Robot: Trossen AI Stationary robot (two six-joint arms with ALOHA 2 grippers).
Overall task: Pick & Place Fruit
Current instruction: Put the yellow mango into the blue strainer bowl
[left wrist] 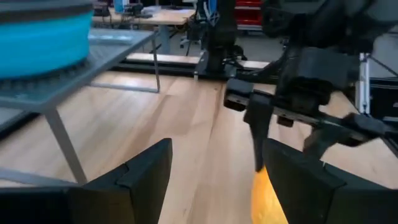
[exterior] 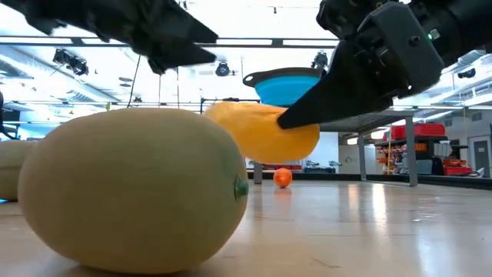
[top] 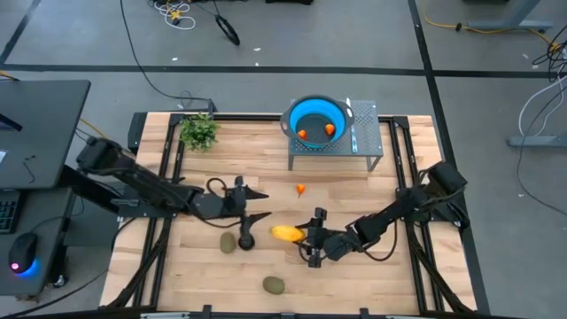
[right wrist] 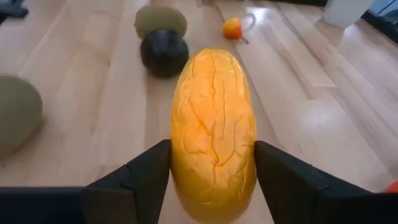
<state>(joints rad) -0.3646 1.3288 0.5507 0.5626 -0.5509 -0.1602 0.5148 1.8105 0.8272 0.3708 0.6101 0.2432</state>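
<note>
Nearest you on the wooden counter point(top: 354, 195) lies an olive-green oval toy fruit point(top: 274, 284). Farther in, your right gripper point(top: 314, 237) is clamped on the elongated yellow-orange toy fruit point(top: 285, 234), one finger on each long side; in the low view it hangs clear of the wood. Just beside it, your left gripper point(top: 247, 215) hovers with fingers apart, holding nothing, over a blackish round fruit point(top: 245, 239) and a second olive oval point(top: 229, 242). Beyond, a tiny orange fruit point(top: 301, 188) sits alone. Farthest, a blue bowl point(top: 341, 113) on a grey metal stand point(top: 365, 142) holds two orange pieces point(top: 330, 129).
</note>
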